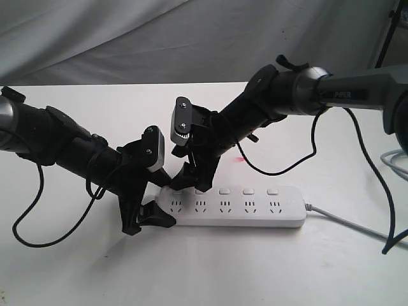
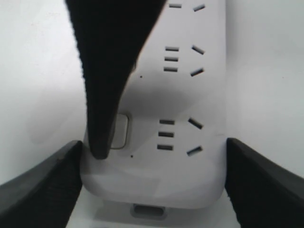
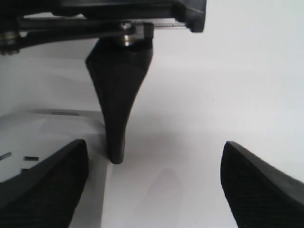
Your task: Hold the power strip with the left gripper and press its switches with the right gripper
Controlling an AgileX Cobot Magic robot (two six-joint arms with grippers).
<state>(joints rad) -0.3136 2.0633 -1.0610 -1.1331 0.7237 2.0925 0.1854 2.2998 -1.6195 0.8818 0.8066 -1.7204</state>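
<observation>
The white power strip [image 1: 255, 210] lies flat on the table, its grey cord [image 1: 347, 221] leading off to the right. My left gripper [image 1: 162, 203] is shut on the strip's left end; in the left wrist view [image 2: 154, 185] both fingers touch its sides. My right gripper [image 1: 192, 183] stands open over that same end. One of its fingers [image 2: 102, 118] comes down with its tip at the edge of the first switch [image 2: 123, 130]. Three switches [image 1: 248, 190] show uncovered further right. In the right wrist view the right gripper [image 3: 154, 185] is spread wide, with a corner of the strip [image 3: 28, 142] beside one finger.
A small red light spot [image 1: 240, 159] lies on the white table behind the strip. Black cables hang from both arms [image 1: 29, 239]. A grey cable [image 1: 395, 162] lies at the right edge. A grey cloth backdrop [image 1: 159, 38] stands behind the table.
</observation>
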